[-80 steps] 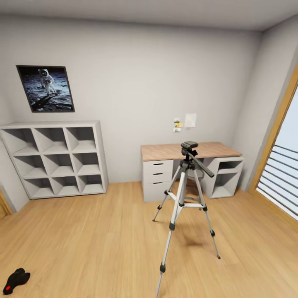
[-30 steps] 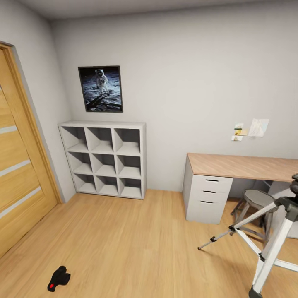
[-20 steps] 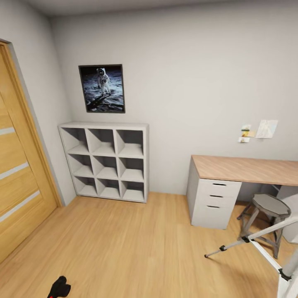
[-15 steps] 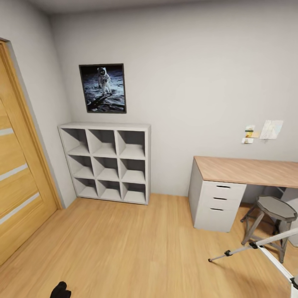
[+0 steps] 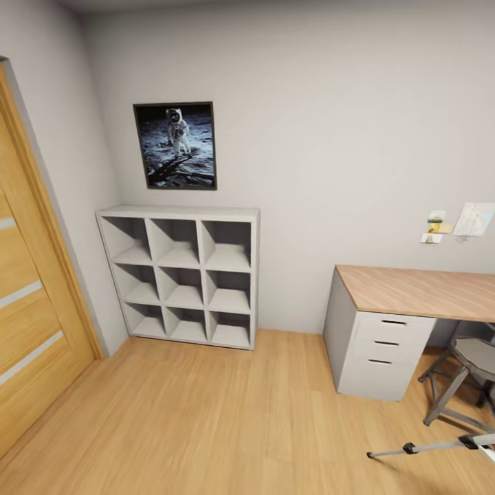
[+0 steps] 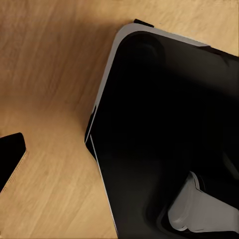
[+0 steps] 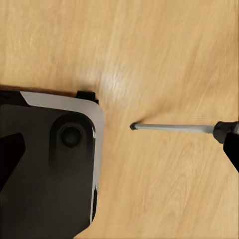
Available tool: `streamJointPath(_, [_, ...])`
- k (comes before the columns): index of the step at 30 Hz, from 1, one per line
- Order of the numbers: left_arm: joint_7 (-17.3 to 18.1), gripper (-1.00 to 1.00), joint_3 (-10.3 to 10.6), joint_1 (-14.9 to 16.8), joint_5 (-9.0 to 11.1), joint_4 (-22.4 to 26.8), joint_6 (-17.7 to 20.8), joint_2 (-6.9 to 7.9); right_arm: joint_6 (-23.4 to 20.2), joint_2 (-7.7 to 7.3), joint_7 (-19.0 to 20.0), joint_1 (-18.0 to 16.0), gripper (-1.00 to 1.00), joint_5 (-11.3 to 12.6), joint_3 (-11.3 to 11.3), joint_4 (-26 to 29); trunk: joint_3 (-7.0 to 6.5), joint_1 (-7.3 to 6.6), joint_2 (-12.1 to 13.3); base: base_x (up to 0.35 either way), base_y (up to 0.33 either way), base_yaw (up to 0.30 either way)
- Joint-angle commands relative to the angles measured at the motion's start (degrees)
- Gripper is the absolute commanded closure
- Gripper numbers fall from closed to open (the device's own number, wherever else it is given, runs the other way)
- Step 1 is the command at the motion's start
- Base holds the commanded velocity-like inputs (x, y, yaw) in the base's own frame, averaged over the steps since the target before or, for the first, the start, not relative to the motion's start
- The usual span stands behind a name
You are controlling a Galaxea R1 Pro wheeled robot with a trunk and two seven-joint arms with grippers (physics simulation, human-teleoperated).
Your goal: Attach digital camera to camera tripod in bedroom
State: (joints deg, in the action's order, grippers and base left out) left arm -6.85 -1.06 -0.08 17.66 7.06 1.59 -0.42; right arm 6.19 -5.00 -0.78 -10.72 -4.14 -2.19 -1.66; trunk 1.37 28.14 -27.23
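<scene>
One silver tripod leg (image 5: 430,447) with black foot at lower right of head view | digital camera out of frame | wood-topped white bench (image 5: 412,292) at right | claw states cannot be told | judged step: steer the base toward the camera, clear of the tripod leg.

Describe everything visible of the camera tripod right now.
Little of the camera tripod shows: in the head view, one silver metal leg with black joints lies low across the light wood floor at the lower right, cut off by the picture's edge, near the grey stool. Its head is out of frame, and of the other legs only one's lower end shows, at the right of the right wrist view.
</scene>
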Motion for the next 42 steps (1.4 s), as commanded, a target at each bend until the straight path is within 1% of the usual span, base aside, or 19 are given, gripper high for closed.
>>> streamJointPath(1, [-0.18,-1.00,-0.08,-0.01,0.27,0.14,0.17,-0.02,0.30,-0.01,-0.08,-0.09,-1.00,-0.43,-0.16,-0.18,0.11,0.06,-0.10,0.297,0.210,-0.052])
streamJointPath(5, [-0.18,-1.00,-0.06,-0.01,0.24,0.14,0.17,-0.02,0.28,0.02,-0.13,-0.09,-1.00,-0.14,-0.12,-0.18,0.11,0.06,-0.10,0.257,0.166,-0.131])
streamJointPath(10, [-0.18,-1.00,-0.02,-0.01,0.20,0.14,0.14,-0.02,0.24,0.13,-0.14,-0.09,-1.00,0.02,-0.10,-0.18,0.11,0.06,-0.10,0.113,0.067,-0.210])
streamJointPath(33, [-0.09,-1.00,-0.08,-0.01,0.29,0.29,0.17,-0.01,0.22,0.17,-0.16,-0.09,-1.00,-0.25,-0.11,-0.18,0.11,0.06,-0.10,0.009,0.006,-0.249])
streamJointPath(42, [-0.09,-1.00,-0.08,-0.01,0.34,0.20,0.17,-0.02,0.22,0.15,-0.25,-0.09,-1.00,-0.42,-0.15,-0.15,0.11,0.06,-0.10,0.079,0.000,-0.090])
